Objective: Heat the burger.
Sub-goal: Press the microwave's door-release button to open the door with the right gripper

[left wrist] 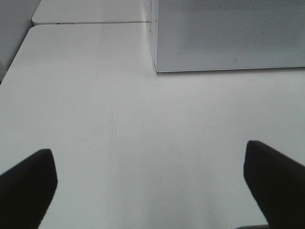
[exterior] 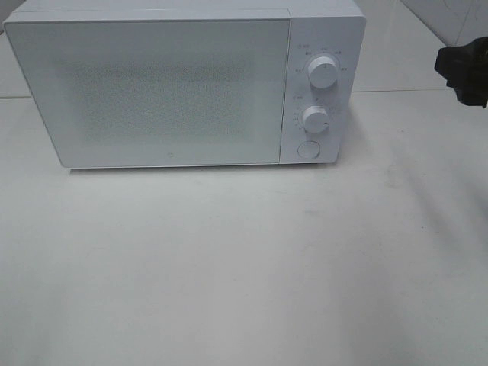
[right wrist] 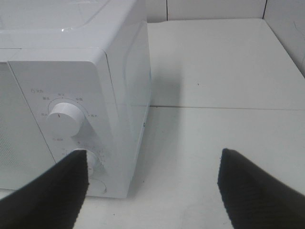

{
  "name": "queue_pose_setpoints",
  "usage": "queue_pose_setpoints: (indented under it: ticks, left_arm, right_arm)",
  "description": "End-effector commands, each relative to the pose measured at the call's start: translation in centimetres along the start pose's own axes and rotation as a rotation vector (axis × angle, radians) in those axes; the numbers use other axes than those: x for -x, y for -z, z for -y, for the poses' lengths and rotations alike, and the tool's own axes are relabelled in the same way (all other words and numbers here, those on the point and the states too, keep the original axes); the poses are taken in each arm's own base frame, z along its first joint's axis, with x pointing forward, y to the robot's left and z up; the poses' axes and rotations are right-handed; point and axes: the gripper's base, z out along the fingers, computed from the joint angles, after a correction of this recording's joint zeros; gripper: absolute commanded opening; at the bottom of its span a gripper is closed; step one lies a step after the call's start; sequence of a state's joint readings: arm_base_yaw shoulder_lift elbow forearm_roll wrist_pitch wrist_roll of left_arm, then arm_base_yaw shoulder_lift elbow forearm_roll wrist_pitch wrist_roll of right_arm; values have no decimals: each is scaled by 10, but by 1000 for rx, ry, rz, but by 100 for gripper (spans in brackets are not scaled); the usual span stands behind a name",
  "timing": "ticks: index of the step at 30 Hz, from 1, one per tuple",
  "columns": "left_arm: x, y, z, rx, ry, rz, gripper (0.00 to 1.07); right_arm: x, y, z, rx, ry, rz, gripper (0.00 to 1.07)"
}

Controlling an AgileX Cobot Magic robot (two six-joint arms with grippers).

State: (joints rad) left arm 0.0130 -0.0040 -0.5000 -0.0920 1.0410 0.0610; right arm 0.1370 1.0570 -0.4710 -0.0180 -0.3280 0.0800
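The left claw is held well above the plain white tabletop, tilted slightly down towards it. Its two dark fingers are spread wide and nothing is held between them. Ahead of this claw, off to one side, the lower front corner of a white box-shaped microwave oven is seen resting on the tabletop.

The right claw is raised to about the height of the oven's control panel and is pointed past the oven's front corner. Its ribbed black fingers are likewise set well apart, with only bare tabletop between them. Ahead of it, on the side of one finger, the round white upper dial is seen. The lower dial is partly covered by that fingertip in the wrist view. In the high view only a dark part of the right arm is shown at the edge, well apart from the oven.

The oven's frosted door is closed, and a round white button sits below the dials. The burger is seen in none of the views, and whether it lies behind the door cannot be told.
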Motion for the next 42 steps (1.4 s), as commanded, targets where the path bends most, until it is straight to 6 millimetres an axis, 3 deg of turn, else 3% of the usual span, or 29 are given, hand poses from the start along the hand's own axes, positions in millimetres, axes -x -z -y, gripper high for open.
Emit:
queue_pose_setpoints:
  ticks: [1,10,17,28,33,42]
  left_arm:
    - [-2,2,0,3,0,21,100]
    - [-2,2,0,3,0,21,100]
    - [-2,2,0,3,0,21,100]
    - [-2,2,0,3,0,21,100]
    - [-2,2,0,3,0,21,100]
    - [-2,2,0,3,0,21,100]
  right_arm:
    - [-10,-7,3,-12,-31,73,76]
    - [-39,-19,13,-98,-45,159,76]
    - [-61,-23,17,-138,-26,118,76]
    - [-87,-32,-17,-119,19,87,76]
    - [-102,-38,-44,-100,78,49,76]
    - [-110,-49,-76,-84,107,12,76]
